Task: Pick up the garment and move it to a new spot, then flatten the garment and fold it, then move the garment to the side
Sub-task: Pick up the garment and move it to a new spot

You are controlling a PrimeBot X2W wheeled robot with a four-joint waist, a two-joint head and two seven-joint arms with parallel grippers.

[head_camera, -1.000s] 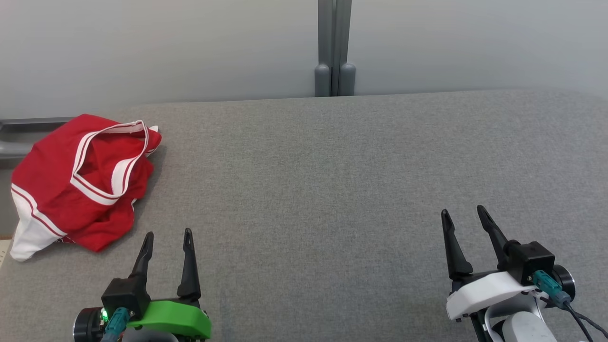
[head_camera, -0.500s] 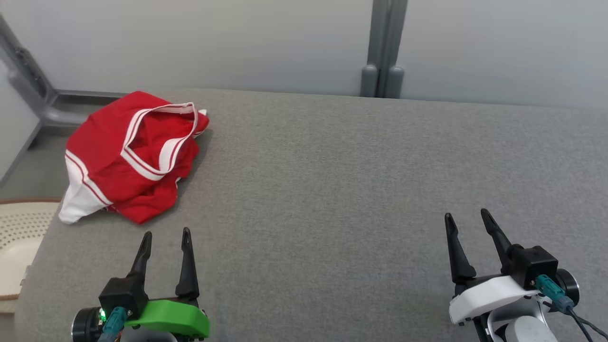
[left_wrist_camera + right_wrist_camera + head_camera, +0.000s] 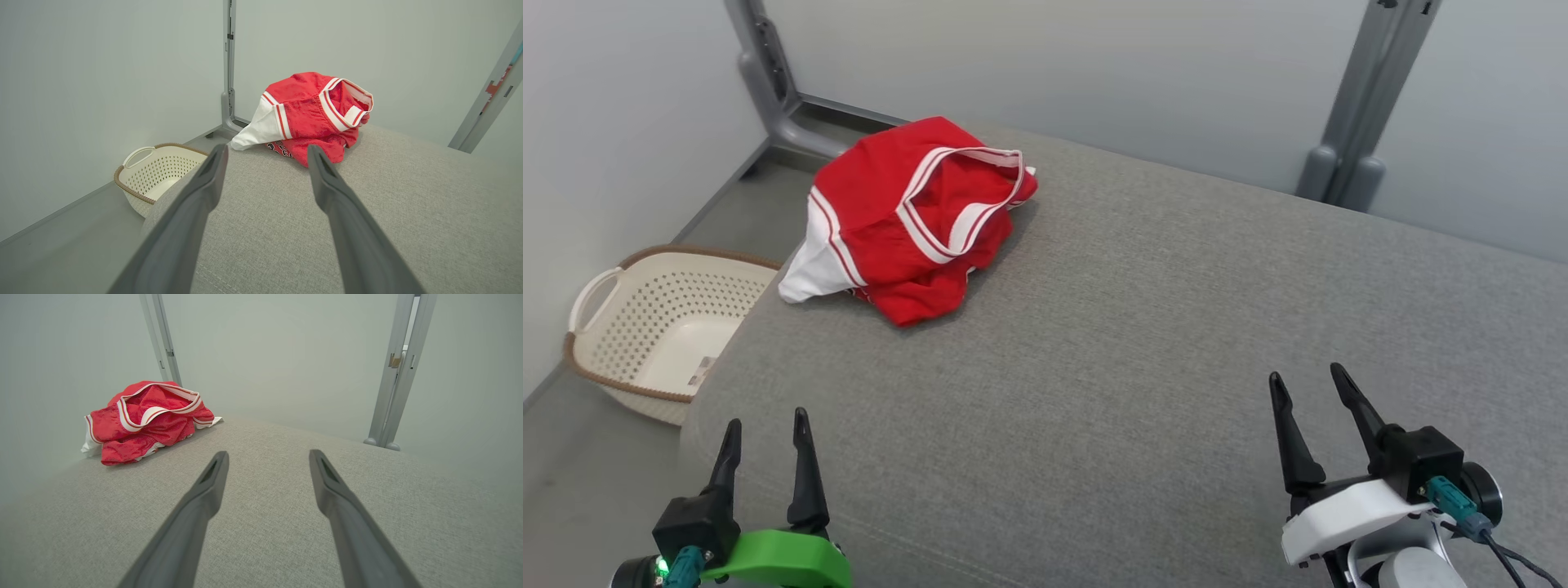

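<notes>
A perforated cream laundry basket point(image 3: 662, 327) is sitting on the floor point(image 3: 588, 465) beside the grey woven cushion point(image 3: 1143, 327). The left gripper point(image 3: 767, 417) is hovering empty, fingers spread; the crumpled red jersey point(image 3: 907, 220), white-trimmed and seemingly mesh, is lying at its one o'clock near the far left corner, long axis running eight to two. The right gripper point(image 3: 1305, 372), likewise parted and empty, is standing farther off.

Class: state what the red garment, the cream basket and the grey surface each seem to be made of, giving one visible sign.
Red garment: likely knit mesh, faint sheen, soft crumples.
Cream basket: probably moulded plastic, punched holes, brown woven-look rim.
Grey surface: woven fabric, matte, fine flecked weave.
</notes>
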